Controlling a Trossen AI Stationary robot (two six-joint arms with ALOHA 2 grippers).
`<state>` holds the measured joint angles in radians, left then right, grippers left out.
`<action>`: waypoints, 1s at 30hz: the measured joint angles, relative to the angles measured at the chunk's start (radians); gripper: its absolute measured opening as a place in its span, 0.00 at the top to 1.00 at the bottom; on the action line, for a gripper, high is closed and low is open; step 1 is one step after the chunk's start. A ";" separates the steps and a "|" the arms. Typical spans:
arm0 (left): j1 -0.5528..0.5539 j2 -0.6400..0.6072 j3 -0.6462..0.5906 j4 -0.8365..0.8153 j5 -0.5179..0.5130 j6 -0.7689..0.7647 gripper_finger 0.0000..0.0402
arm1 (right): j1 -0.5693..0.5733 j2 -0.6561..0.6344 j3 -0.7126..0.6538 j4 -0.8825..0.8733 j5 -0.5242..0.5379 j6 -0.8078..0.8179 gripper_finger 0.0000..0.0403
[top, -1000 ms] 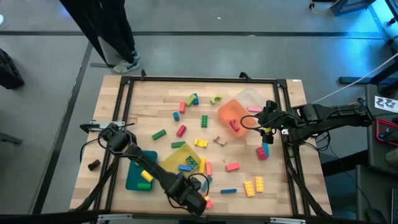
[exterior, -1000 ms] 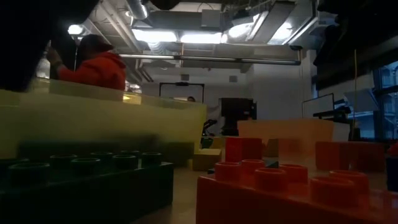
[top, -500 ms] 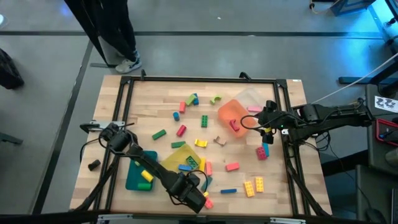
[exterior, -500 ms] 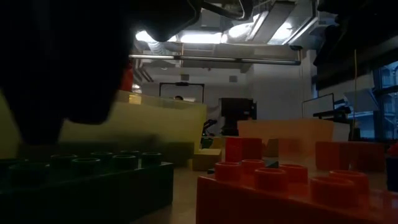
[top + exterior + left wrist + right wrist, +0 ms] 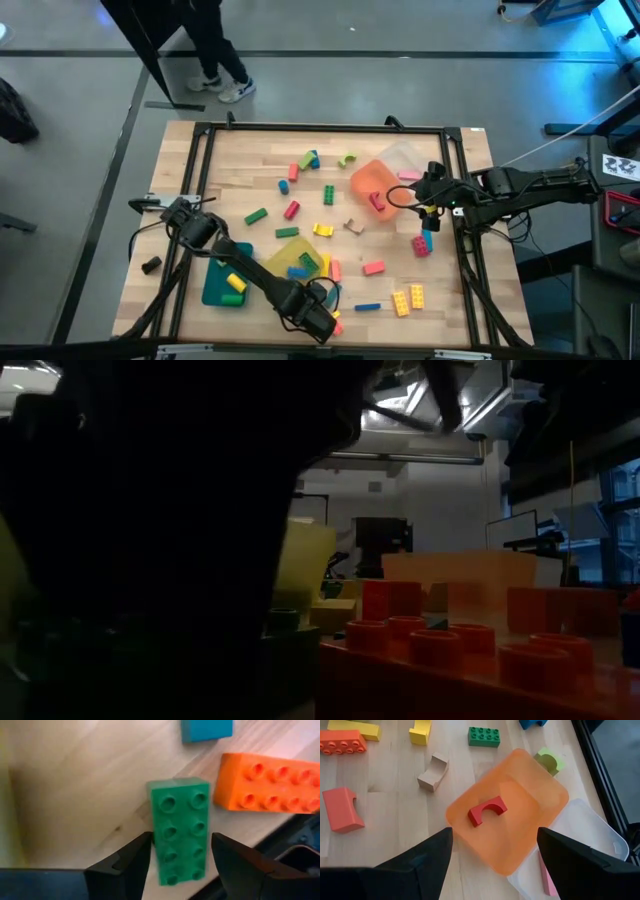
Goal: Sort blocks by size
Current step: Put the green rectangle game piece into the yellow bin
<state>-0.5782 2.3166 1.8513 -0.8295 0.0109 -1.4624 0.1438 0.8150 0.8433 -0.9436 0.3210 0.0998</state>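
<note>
overhead: even, bright light on the wooden table (image 5: 250,170); blue glare on the floor at two o'clock.
low view: dim; ceiling lights (image 5: 400,405) glare at one o'clock; a dark, blurred mass blocks the nine o'clock half.
left wrist: the green block (image 5: 182,832) sharp, its fingers (image 5: 125,862) softly blurred.
right wrist: bright, soft shadows.
</note>
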 joint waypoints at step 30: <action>0.132 -0.020 0.152 -0.129 0.323 0.406 0.70 | 0.000 0.000 0.000 0.000 0.000 0.000 0.28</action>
<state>-0.4461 2.2971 2.0033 -0.9588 0.3338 -1.0561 0.1438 0.8150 0.8433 -0.9436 0.3210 0.0998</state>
